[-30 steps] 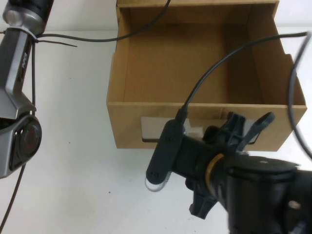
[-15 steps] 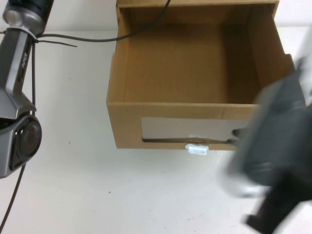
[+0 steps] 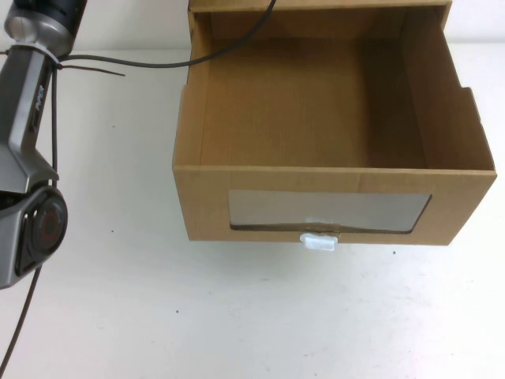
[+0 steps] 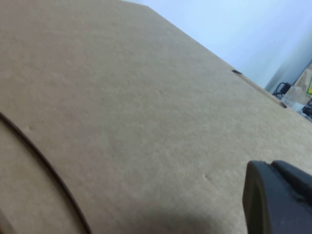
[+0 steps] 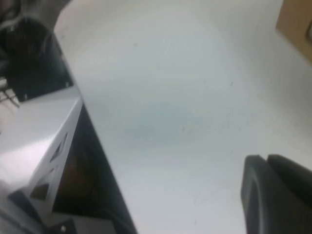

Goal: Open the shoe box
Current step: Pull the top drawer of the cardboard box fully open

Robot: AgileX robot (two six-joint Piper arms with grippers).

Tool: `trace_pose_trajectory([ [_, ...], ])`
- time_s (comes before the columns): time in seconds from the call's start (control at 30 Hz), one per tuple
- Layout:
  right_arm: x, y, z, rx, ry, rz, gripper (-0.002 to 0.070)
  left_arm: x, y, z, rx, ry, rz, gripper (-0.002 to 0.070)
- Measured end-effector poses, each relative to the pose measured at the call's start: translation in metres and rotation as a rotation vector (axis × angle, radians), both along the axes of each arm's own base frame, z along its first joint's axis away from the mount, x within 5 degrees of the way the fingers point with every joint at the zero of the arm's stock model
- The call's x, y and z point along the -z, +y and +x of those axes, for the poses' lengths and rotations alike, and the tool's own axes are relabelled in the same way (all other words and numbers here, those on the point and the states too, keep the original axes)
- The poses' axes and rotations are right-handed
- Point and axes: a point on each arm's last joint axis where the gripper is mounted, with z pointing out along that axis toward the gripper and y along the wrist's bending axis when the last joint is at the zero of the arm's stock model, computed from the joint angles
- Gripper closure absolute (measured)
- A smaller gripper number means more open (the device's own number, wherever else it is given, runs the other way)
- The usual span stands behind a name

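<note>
The shoe box sits on the white table, toward the far side and right of centre; its top is open and the brown inside is bare, so the task looks about done. On the near wall there is a clear window, with a small white tab at the lower edge. I judge the box light and empty; the thin card is stiff along the folds but gives in the middle of a wall, and it slides easily on the smooth top. The tab or the near rim is the place to take hold; the window film is best left alone.

The left gripper hangs close against a flat cardboard face; whether it is open or closed I cannot tell. The right gripper is closed on nothing, above bare table and clear of the box.
</note>
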Motion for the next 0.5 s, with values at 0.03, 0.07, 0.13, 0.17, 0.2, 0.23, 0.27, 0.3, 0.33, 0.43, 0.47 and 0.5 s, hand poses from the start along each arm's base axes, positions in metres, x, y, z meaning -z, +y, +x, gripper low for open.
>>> trace_pose_trajectory([
  [0.03, 0.007, -0.001, -0.001, -0.005, 0.009, -0.009, 0.0694, 0.0, 0.0, 0.0, 0.0, 0.0, 0.0, 0.0681],
  [0.07, 0.013, -0.002, -0.002, -0.011, 0.018, -0.007, 0.0694, 0.0, 0.0, 0.0, 0.0, 0.0, 0.0, 0.0681],
  [0.13, 0.022, -0.004, -0.004, -0.028, 0.027, 0.022, 0.0694, 0.0, 0.0, 0.0, 0.0, 0.0, 0.0, 0.0681],
  [0.17, 0.027, -0.005, -0.006, -0.038, 0.026, 0.049, 0.0694, 0.0, 0.0, 0.0, 0.0, 0.0, 0.0, 0.0681],
  [0.2, 0.032, -0.005, -0.006, -0.045, 0.021, 0.073, 0.0694, 0.0, 0.0, 0.0, 0.0, 0.0, 0.0, 0.0681],
  [0.23, 0.037, -0.006, -0.007, -0.047, 0.017, 0.104, 0.0694, 0.0, 0.0, 0.0, 0.0, 0.0, 0.0, 0.0681],
  [0.27, 0.042, -0.007, -0.007, -0.041, 0.017, 0.138, 0.0694, 0.0, 0.0, 0.0, 0.0, 0.0, 0.0, 0.0681],
  [0.3, 0.047, -0.009, -0.006, -0.021, 0.027, 0.168, 0.0694, 0.0, 0.0, 0.0, 0.0, 0.0, 0.0, 0.0681],
  [0.33, 0.052, -0.012, -0.004, 0.012, 0.032, 0.205, 0.0694, 0.0, 0.0, 0.0, 0.0, 0.0, 0.0, 0.0681],
  [0.43, 0.065, -0.026, 0.006, 0.18, 0.012, 0.291, 0.0694, 0.0, 0.0, 0.0, 0.0, 0.0, 0.0, 0.0681],
  [0.47, 0.069, -0.033, 0.009, 0.252, -0.006, 0.31, 0.0694, 0.0, 0.0, 0.0, 0.0, 0.0, 0.0, 0.0681],
  [0.5, 0.075, -0.038, 0.012, 0.314, -0.018, 0.319, 0.0694, 0.0, 0.0, 0.0, 0.0, 0.0, 0.0, 0.0681],
])
